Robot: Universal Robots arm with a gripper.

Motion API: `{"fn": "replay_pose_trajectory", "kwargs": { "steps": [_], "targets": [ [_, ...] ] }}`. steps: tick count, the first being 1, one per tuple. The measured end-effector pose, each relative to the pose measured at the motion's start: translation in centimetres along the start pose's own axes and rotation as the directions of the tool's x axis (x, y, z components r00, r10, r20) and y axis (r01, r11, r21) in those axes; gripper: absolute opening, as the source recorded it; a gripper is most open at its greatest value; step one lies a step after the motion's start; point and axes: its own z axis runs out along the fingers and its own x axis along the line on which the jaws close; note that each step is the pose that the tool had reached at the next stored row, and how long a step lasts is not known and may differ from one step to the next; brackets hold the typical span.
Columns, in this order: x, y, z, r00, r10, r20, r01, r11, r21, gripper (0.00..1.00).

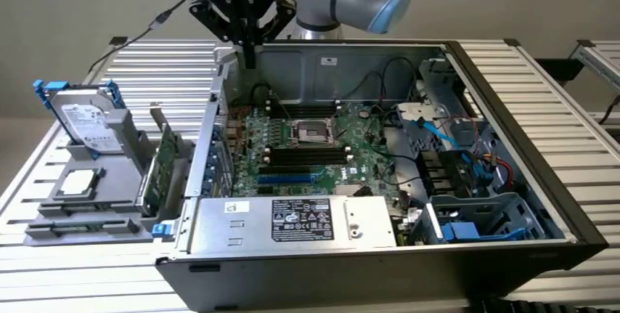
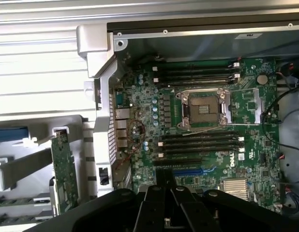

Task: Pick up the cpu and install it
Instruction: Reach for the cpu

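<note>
The cpu (image 1: 80, 181), a small square chip with a silver-grey top, lies flat on the grey holder (image 1: 83, 215) at the exterior view's left, outside the case. My gripper (image 1: 249, 57) hangs above the rear left corner of the open computer case (image 1: 504, 110), fingers pressed together and holding nothing. In the wrist view the shut gripper (image 2: 167, 189) points down over the green motherboard (image 2: 140, 159). The open cpu socket (image 2: 203, 107) sits in the middle of the board, with its metal frame around a bare square; in the exterior view the socket (image 1: 315, 133) lies well right of the cpu.
A silver hard drive (image 1: 86, 118) with a blue bracket stands upright behind the cpu. A long green circuit card (image 1: 165, 155) stands on edge between the holder and the case wall. Cables and blue drive bays (image 1: 465, 182) crowd the case's right side. A power supply (image 1: 300, 220) spans its front.
</note>
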Motion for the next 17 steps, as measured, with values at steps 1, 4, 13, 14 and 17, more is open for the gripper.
{"fn": "replay_pose_trajectory", "kwargs": {
  "steps": [1, 4, 13, 14, 17],
  "targets": [
    [0.4, -0.06, 0.00, 1.0000, 0.000, 0.0000, 0.000, 1.0000, 0.0000, 0.11],
    [1.8, -0.26, 0.04, 1.0000, 0.000, -0.0001, 0.000, 1.0000, 0.0001, 0.11],
    [5.9, -0.95, 0.22, 1.0000, 0.000, -0.0001, 0.000, 1.0000, 0.0001, 0.11],
    [6.3, -1.04, 0.27, 1.0000, 0.000, -0.0001, 0.000, 1.0000, 0.0001, 0.11],
    [7.6, -1.46, 0.45, 1.0000, 0.000, 0.0000, 0.000, 1.0000, 0.0000, 0.11]
  ]
}}
